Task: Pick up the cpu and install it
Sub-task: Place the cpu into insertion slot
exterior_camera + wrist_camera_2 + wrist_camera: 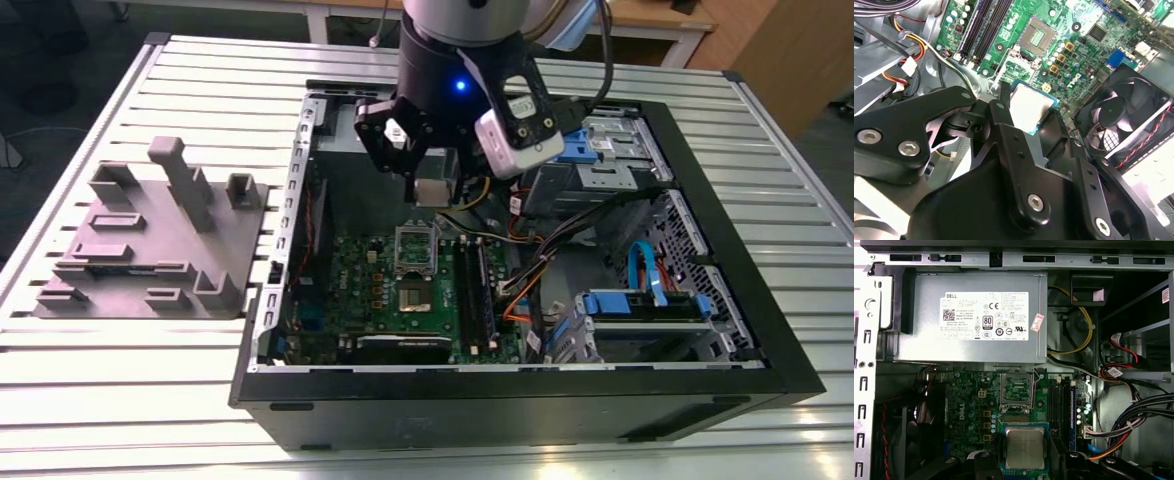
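Pinching the cpu by its edges with the jaws of the gripper. Held in the air over the green board inside the open computer case. In the exterior view, at 12 o'clock from the socket. Grey block at 9 o'clock from the case.

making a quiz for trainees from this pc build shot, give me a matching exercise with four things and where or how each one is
Things:
1. cpu
2. socket
3. power supply
4. grey moulded block

Places or states:
a. on the slatted table, outside the computer case
b. frame swung open, no chip in it
c. held by the gripper above the motherboard
d. grey box with a white label, inside the case against its wall

Pairs: 1-c, 2-b, 3-d, 4-a
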`<action>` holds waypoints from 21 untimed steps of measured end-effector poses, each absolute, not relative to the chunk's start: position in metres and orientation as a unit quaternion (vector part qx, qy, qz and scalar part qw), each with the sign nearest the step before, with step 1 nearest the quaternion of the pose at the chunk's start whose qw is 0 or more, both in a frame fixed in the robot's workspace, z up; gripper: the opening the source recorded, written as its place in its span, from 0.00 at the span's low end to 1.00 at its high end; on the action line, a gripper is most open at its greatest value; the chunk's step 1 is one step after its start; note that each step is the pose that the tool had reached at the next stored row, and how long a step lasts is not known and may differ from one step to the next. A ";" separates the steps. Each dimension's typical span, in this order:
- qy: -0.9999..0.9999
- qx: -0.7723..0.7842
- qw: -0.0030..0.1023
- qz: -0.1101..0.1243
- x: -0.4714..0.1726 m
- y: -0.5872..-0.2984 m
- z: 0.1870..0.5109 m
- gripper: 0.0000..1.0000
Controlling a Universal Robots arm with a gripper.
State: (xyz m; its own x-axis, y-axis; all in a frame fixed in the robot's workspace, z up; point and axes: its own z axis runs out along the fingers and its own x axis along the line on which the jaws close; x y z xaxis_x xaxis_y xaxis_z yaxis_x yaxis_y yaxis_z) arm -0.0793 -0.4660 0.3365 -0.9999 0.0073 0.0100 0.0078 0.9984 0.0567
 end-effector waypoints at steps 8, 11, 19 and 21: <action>-1.000 -0.004 0.005 -0.028 -0.079 -0.466 0.336 0.47; -1.000 -0.004 0.005 -0.029 -0.078 -0.466 0.335 0.47; -1.000 -0.004 0.005 -0.028 -0.078 -0.466 0.328 0.47; -1.000 -0.004 0.005 -0.028 -0.078 -0.466 0.327 0.47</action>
State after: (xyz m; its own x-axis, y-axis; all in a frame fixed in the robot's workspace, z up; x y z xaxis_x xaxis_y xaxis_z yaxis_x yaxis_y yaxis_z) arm -0.0778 -0.4660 0.3273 -0.9999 0.0073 0.0100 0.0078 0.9984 0.0568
